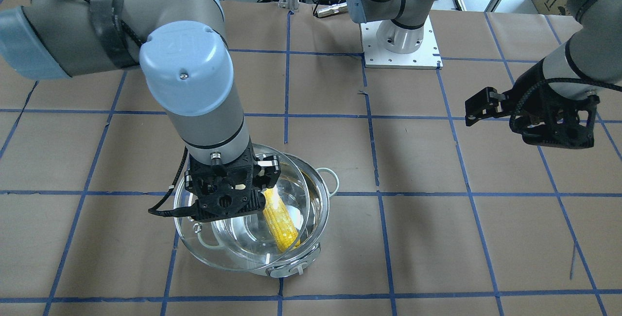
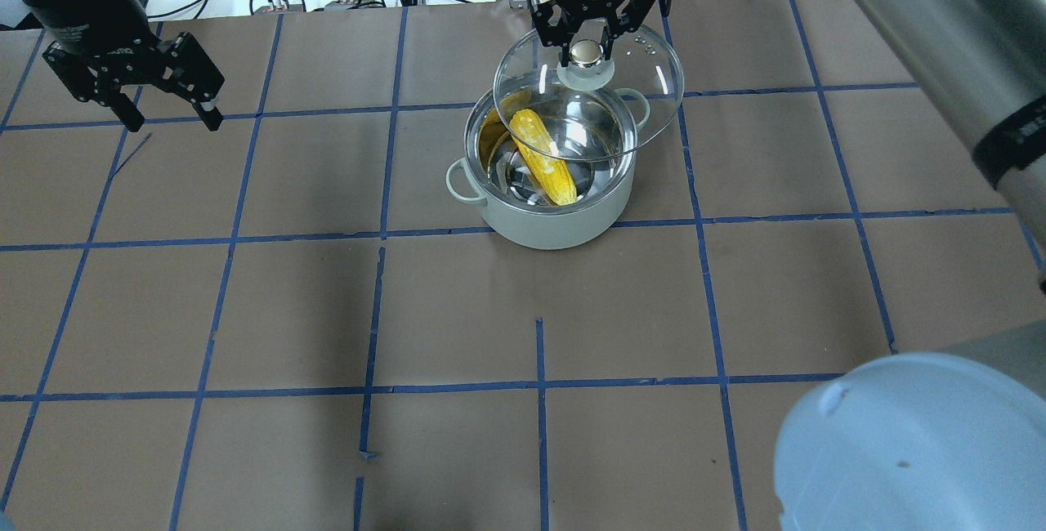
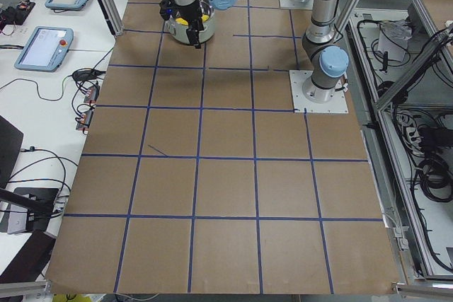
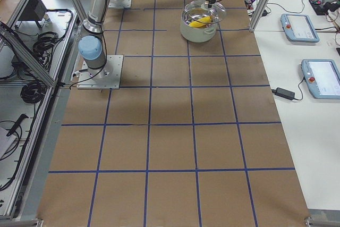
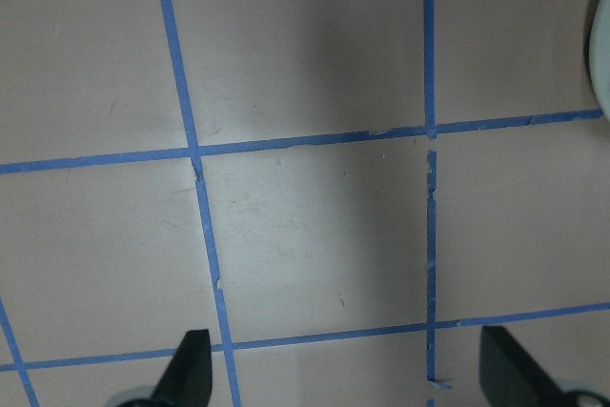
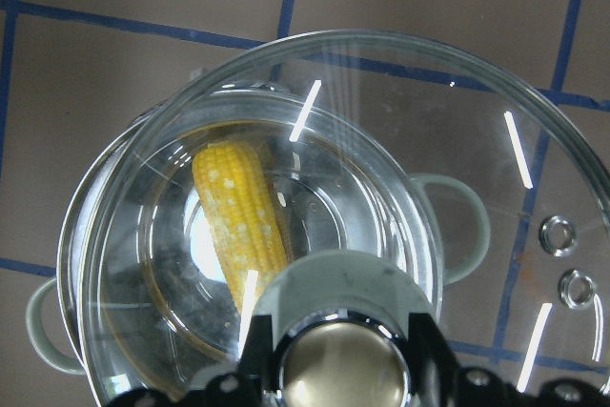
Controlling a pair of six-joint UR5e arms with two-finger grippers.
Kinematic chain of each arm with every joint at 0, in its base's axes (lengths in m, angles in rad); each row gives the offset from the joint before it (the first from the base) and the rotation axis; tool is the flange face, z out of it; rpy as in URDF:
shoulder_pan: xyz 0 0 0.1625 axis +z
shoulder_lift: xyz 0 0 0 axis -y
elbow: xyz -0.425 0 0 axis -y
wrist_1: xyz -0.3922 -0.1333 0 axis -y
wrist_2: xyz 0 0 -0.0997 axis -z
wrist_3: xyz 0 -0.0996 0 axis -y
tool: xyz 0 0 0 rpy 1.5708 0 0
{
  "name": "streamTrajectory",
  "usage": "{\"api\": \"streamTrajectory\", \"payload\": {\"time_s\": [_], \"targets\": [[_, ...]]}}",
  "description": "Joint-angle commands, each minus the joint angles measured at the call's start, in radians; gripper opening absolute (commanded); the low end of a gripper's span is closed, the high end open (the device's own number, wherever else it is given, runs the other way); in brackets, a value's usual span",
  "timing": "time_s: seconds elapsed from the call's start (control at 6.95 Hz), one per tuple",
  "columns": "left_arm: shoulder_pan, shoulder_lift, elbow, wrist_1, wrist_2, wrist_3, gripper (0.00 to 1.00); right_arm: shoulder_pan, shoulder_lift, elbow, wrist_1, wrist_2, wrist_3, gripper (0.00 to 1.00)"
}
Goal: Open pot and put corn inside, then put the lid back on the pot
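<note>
The pale mint-white pot stands open on the table, and the yellow corn lies inside it on the steel bottom. My right gripper is shut on the beige knob of the clear glass lid. It holds the lid just over the pot, offset toward the far right rim. The right wrist view shows the corn through the lid, with the knob between the fingers. My left gripper is open and empty over bare table far to the left, and it also shows in the left wrist view.
The table is brown paper with a blue tape grid. The arm's base plate sits at the robot's side. Teach pendants lie on the white bench beyond the table's far edge. The pot's edge shows at the left wrist view's right.
</note>
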Motion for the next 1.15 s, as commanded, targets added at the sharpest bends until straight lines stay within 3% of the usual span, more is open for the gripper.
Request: {"api": "streamTrajectory", "payload": {"time_s": [0.0,0.29,1.01], "targets": [[0.002,0.069,-0.134,0.106,0.001,-0.006,1.0,0.017,0.007,0.052,-0.038,0.001,0.014,0.19],[-0.007,0.124,-0.258,0.263,0.0,-0.091,1.0,0.019,0.008,0.101,-0.083,0.01,0.011,0.19],[-0.119,0.112,-0.263,0.277,-0.009,-0.314,1.0,0.048,0.01,0.109,-0.095,0.018,0.015,0.18]]}}
